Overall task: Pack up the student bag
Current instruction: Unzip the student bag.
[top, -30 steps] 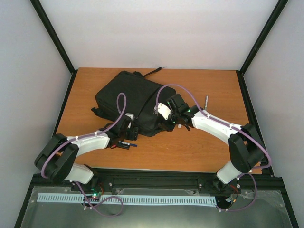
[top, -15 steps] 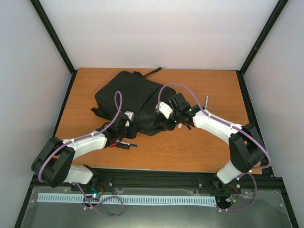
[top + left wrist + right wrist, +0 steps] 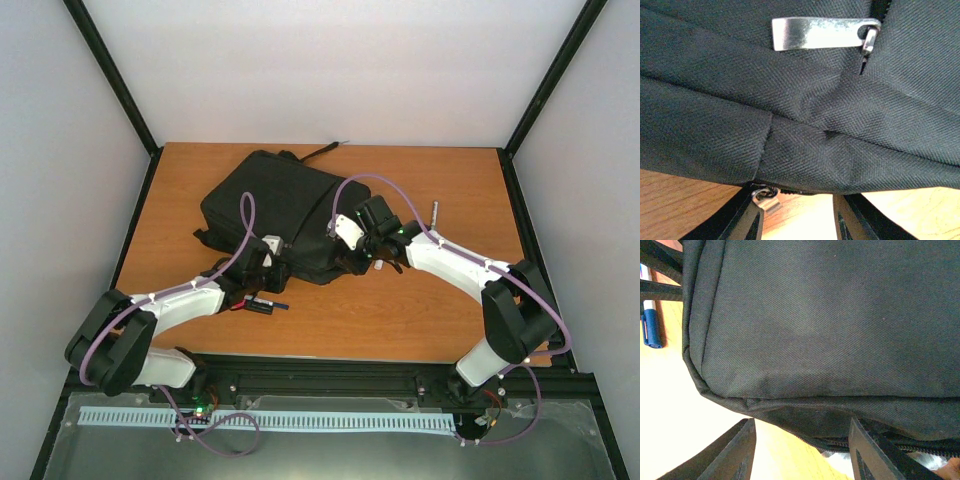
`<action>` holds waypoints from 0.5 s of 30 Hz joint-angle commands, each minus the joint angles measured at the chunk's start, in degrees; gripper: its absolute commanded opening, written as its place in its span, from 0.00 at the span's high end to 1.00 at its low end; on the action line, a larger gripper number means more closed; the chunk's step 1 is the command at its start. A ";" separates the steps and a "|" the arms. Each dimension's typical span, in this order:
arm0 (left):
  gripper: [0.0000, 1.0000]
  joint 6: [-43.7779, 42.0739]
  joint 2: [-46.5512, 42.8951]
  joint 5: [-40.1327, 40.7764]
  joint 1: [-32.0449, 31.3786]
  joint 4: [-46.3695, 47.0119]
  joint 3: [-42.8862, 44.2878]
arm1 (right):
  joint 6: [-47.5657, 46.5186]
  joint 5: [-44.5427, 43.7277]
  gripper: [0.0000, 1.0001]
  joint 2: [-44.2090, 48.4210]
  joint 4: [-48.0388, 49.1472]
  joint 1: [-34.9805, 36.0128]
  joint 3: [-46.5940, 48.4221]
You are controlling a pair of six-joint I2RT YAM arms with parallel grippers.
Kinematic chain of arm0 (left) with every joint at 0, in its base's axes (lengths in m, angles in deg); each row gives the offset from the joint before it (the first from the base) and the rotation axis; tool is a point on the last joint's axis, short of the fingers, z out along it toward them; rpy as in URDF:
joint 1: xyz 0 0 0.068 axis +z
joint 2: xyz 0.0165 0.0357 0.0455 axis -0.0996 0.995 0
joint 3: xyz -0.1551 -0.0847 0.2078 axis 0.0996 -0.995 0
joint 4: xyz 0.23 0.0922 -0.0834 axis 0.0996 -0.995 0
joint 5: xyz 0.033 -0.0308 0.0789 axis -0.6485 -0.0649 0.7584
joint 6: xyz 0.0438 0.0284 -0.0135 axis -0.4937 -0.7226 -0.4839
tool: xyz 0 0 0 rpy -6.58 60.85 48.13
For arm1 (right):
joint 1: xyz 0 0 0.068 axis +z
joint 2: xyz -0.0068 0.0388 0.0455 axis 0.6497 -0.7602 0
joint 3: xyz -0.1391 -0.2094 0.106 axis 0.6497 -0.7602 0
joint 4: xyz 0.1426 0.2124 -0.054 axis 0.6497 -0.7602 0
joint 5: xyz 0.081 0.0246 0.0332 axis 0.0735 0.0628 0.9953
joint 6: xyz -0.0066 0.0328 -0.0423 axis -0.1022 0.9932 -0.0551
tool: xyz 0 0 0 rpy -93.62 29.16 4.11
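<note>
The student bag (image 3: 270, 205) lies flat on the wooden desk (image 3: 430, 300), towards the back and left of centre, set at a slant. One black strap (image 3: 320, 152) trails off its far corner towards the back wall.

The left fingers (image 3: 742, 220) are at its near edge. They stand partly apart with bare wood showing between them, and their tips reach just under the bag's lower seam. Nothing can be seen clamped between them. A small metal zip slider (image 3: 765, 196) hangs from the seam, right at the tip of one finger. Higher on the fabric, a flat silver zip pull (image 3: 822, 34) lies on its side.

The right fingers (image 3: 732, 450) are at the bag's near right edge. They are about half open and sit astride the rounded zipped edge, but I cannot tell whether they pinch the fabric.

A blue-capped pen (image 3: 651, 327) lies on the desk just beside the bag's corner. A small slim object (image 3: 435, 210), too small to name, lies well apart to the right.
</note>
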 commanded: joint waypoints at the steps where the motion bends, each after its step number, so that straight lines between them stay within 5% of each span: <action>1: 0.65 0.83 -1.65 -0.62 0.39 1.44 0.69 | 0.03 0.53 0.49 -0.43 -0.01 -0.57 -0.10; 15: 0.82 1.91 -1.75 1.74 0.39 0.64 0.40 | 0.07 0.62 0.49 -0.61 -0.26 -0.66 -0.07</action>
